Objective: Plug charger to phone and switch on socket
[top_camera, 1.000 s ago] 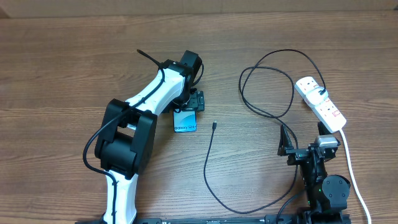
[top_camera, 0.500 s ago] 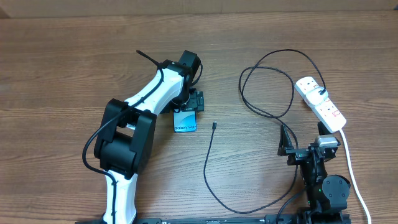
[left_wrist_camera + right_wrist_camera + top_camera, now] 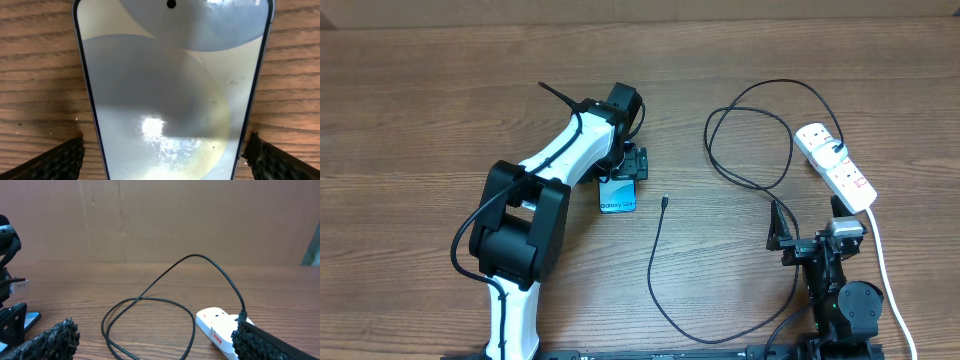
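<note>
You've got a wood-grain table (image 3: pixel 420 80) under everything, its brown grain running left to right. In your right wrist view, a plain brown cardboard wall (image 3: pixel 150 220) stands along its far edge, faintly creased vertically.

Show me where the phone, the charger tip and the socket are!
phone (image 3: pixel 618 196): overhead view, on the uncovered blue end of its screen.
charger tip (image 3: pixel 664 201): overhead view, on the small connector itself.
socket (image 3: pixel 840 172): overhead view, on the middle of its white body.
</note>
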You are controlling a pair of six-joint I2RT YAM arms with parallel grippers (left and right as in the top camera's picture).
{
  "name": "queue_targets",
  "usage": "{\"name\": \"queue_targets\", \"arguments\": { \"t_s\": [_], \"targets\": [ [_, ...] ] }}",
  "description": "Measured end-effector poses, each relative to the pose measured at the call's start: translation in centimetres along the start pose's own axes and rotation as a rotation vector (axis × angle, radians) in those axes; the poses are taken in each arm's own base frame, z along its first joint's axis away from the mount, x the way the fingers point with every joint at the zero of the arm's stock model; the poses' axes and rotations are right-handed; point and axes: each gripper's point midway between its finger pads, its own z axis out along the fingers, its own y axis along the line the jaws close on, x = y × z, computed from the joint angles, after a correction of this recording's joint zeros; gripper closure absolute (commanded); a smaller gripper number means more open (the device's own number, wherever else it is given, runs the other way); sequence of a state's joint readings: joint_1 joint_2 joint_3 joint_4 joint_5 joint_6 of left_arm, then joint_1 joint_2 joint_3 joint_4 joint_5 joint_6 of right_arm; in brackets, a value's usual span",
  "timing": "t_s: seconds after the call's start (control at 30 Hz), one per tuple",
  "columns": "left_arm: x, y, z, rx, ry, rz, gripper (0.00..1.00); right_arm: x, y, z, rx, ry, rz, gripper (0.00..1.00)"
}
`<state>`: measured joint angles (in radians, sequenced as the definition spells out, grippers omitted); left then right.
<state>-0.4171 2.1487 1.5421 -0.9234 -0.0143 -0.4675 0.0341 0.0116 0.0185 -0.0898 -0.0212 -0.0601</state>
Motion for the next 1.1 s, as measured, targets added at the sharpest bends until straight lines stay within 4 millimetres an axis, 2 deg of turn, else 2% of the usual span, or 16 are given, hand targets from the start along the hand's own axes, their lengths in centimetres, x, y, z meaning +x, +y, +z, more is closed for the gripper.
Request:
{"name": "queue_targets", "arguments": {
  "t_s": [0.1, 0.17, 0.37, 0.6, 0.93, 1.1],
  "targets": [
    [0.00, -0.01, 0.00, 0.000, 0.000, -0.005, 0.08, -0.01, 0.00, 0.00, 0.000, 0.000, 0.000, 0.00],
    [0.06, -0.07, -0.03, 0.002, 0.001, -0.010, 0.18, 0.02, 0.01, 0.00, 0.000, 0.000, 0.000, 0.00],
    [0.18, -0.06, -0.02, 0.002, 0.003, -0.021, 0.18, 0.00, 0.02, 0.00, -0.001, 0.000, 0.000, 0.00],
    [0.20, -0.09, -0.02, 0.004, 0.004, -0.022, 0.28, 0.04, 0.02, 0.01, -0.001, 0.001, 0.000, 0.00],
    [0.19, -0.03, -0.04, 0.001, 0.003, -0.025, 0.29, 0.01, 0.01, 0.00, 0.000, 0.000, 0.000, 0.00],
    [0.23, -0.01, -0.05, 0.000, 0.004, -0.025, 0.34, 0.03, 0.01, 0.01, 0.000, 0.001, 0.000, 0.00]
  ]
}}
